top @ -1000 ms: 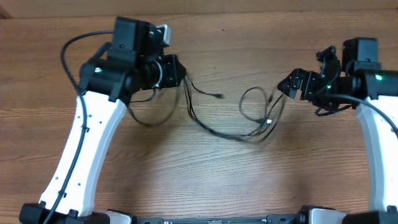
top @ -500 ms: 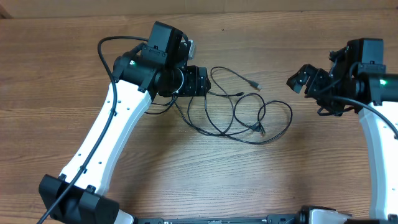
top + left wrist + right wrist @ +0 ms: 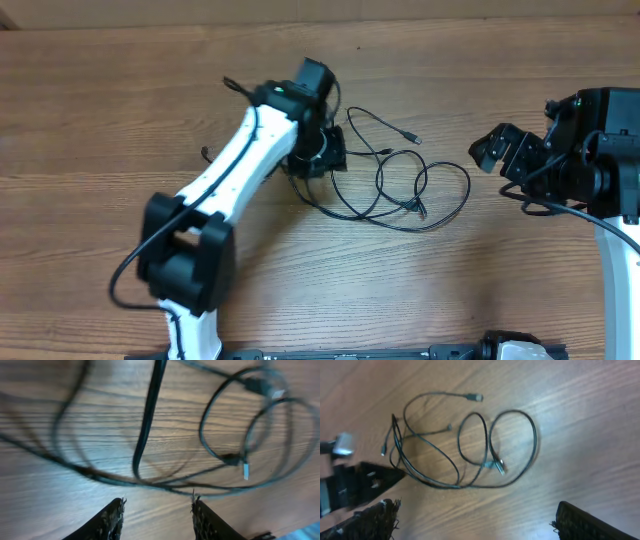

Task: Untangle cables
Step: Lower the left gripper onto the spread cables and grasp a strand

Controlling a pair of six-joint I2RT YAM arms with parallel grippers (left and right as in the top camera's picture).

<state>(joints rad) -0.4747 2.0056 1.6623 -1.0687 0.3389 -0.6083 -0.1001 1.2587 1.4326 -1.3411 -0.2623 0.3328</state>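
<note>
Several thin black cables (image 3: 400, 185) lie in tangled, overlapping loops on the wooden table, with one plug end (image 3: 413, 137) at the back and another (image 3: 420, 208) in the middle. My left gripper (image 3: 338, 152) is at the left edge of the tangle, open and empty. In the left wrist view its fingers (image 3: 157, 504) are spread just short of the cable loops (image 3: 220, 455). My right gripper (image 3: 492, 150) is open and empty, to the right of the tangle and apart from it. The right wrist view shows the whole tangle (image 3: 470, 445) beyond its fingers (image 3: 475, 512).
The white left arm (image 3: 230, 180) stretches diagonally from the front left to the tangle, its thick black wire (image 3: 125, 275) looping beside it. The table's far edge (image 3: 320, 20) runs along the back.
The cables went from sagging between both grippers to lying slack in loops. My left arm has swung right up to the tangle. My right gripper has drawn back to the right.
</note>
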